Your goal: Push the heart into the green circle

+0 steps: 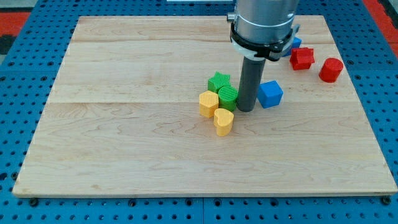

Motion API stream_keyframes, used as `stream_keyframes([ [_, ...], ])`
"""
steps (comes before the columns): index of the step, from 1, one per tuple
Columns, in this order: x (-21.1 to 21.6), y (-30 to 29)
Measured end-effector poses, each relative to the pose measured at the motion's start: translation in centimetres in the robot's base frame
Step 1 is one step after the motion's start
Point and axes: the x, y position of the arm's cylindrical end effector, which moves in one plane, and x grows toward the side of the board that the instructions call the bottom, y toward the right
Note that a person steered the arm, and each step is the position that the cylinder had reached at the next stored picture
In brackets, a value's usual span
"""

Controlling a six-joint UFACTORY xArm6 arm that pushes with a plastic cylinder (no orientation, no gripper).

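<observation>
Heart block, yellow, lies at 6 o'clock of the green circle, touching or nearly touching it, with the yellow hexagon at its 10 o'clock. My tip – a bare rod, with no fingers to open or close – stands at 3 o'clock of the circle, beside the blue cube. Risk: approaching from this side would probably shove the circle into the green star and hexagon – scattering the cluster rather than moving the heart.
</observation>
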Motion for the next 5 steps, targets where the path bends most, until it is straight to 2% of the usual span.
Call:
stream_keyframes([
  [1,1.1,1.9],
  [3,6.2,5.7],
  [4,6.2,-0.1],
  [5,7.9,-2.1],
])
